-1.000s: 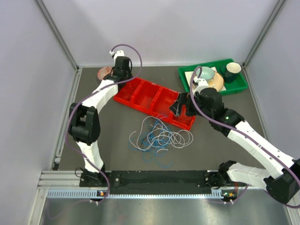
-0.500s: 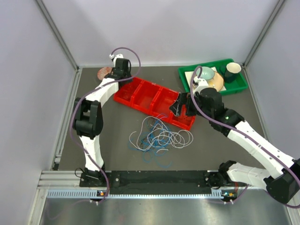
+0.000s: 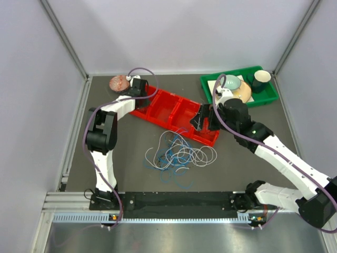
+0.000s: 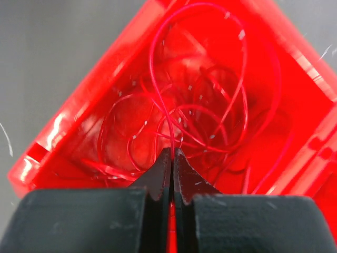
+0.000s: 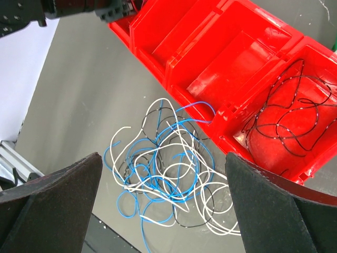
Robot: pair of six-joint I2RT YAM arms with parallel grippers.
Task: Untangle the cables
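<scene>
Grey tabletop: red tray holds red cables, left gripper pinching one; right gripper gapes empty.

The right gripper hangs with its 2 dark fingers spread wide at the lower corners. They frame a loose tangle of cables in white, blue and black on the grey table. Just beyond it sits the red tray, 1 blue loop reaching its near wall, with thin black cables coiled in the compartment at the right edge and the left arm dark at the top left.
</scene>
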